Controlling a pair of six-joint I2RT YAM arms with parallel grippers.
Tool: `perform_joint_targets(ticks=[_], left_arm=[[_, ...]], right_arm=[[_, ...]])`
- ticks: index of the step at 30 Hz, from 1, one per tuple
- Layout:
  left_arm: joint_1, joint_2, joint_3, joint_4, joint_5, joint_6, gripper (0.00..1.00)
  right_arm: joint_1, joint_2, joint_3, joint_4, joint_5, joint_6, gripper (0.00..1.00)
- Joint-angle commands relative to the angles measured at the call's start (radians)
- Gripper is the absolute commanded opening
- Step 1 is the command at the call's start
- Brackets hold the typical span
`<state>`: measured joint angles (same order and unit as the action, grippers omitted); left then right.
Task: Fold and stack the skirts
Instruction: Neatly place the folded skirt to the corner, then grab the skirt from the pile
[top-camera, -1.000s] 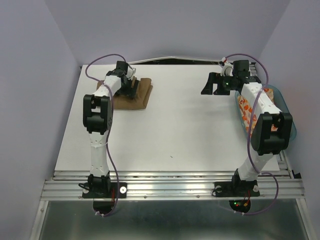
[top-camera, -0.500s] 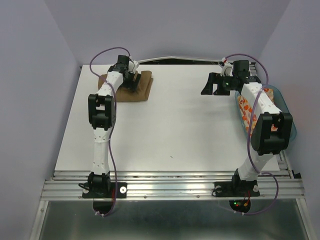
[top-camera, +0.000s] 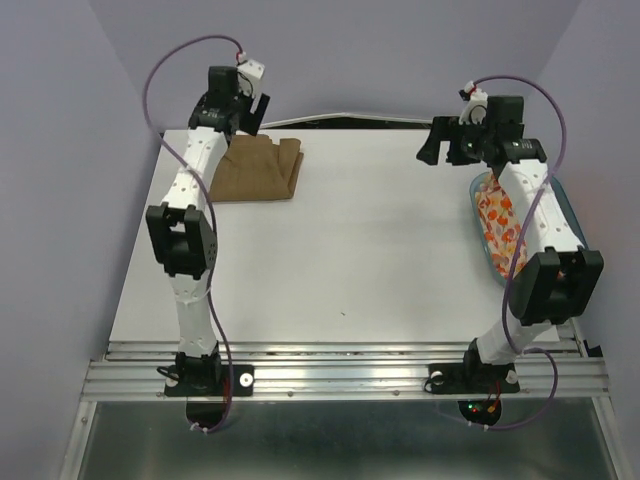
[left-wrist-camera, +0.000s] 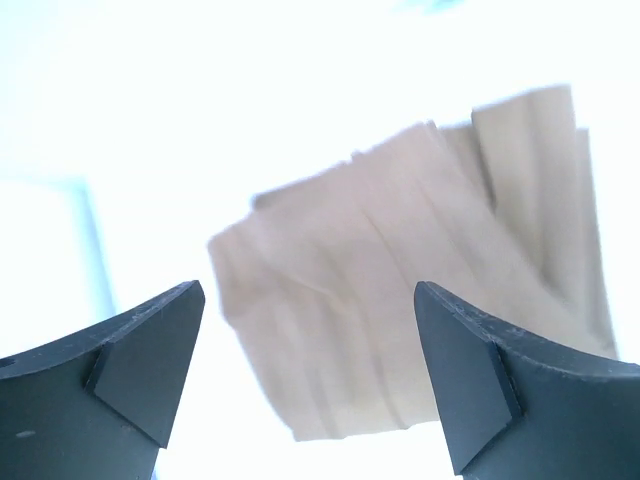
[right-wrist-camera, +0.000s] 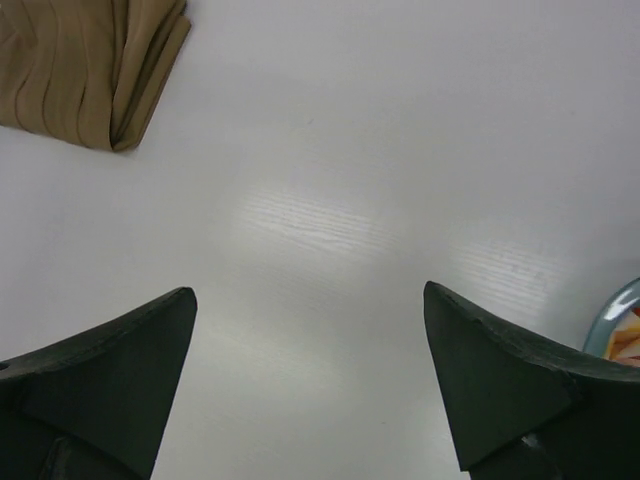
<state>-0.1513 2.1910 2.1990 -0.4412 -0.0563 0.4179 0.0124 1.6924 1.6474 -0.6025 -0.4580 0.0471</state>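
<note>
The tan-brown skirt (top-camera: 256, 170) lies folded flat at the table's far left. It also shows in the left wrist view (left-wrist-camera: 420, 300) and at the top left of the right wrist view (right-wrist-camera: 90, 60). My left gripper (top-camera: 250, 105) is open and empty, raised above the skirt's far edge. The leaf-print skirt (top-camera: 500, 225) lies bunched in the teal tub (top-camera: 572, 215) at the right. My right gripper (top-camera: 440, 150) is open and empty, raised over bare table left of the tub's far end.
The white table (top-camera: 360, 250) ends at a dark gap along the far wall. Purple walls close in on both sides. The tub's rim shows in the right wrist view (right-wrist-camera: 612, 310). Metal rails run along the near edge.
My left gripper rose from the tan skirt toward the far wall; the skirt now lies flat. My right gripper rose and shifted slightly right and back.
</note>
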Motion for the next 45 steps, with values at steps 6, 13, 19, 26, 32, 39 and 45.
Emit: perform_joint_targets(ticks=[6,13,19,26,32,39,45], left_arm=[[-0.083,-0.554,-0.264,-0.034,0.139,-0.027,0.99],[-0.181,-0.839,-0.757,-0.004,0.278,-0.067,0.99],[-0.188,-0.985,-1.019,0.005,0.349,-0.113,0.99],[-0.175,-1.027,-1.026,-0.094,0.337,-0.090,0.99],[-0.175,-0.962,-0.966,-0.136,0.421,-0.094,0.99],[-0.175,-0.889,-0.903,-0.142,0.431,-0.111,0.99],[-0.175,-0.879,-0.912,-0.130,0.415,-0.126,0.99]], right_arm=[[-0.038,-0.197,0.003,-0.123,0.171,-0.191,1.00],[-0.127,-0.281,-0.127,-0.301,0.168,-0.213,1.00],[-0.137,-0.310,-0.228,-0.316,0.298,-0.256,1.00],[-0.356,-0.145,-0.203,-0.260,0.354,-0.312,0.97],[-0.462,0.030,-0.156,-0.205,0.347,-0.358,0.78],[-0.473,0.208,-0.120,-0.117,0.347,-0.340,0.73],[-0.473,0.312,-0.136,-0.036,0.433,-0.334,0.56]])
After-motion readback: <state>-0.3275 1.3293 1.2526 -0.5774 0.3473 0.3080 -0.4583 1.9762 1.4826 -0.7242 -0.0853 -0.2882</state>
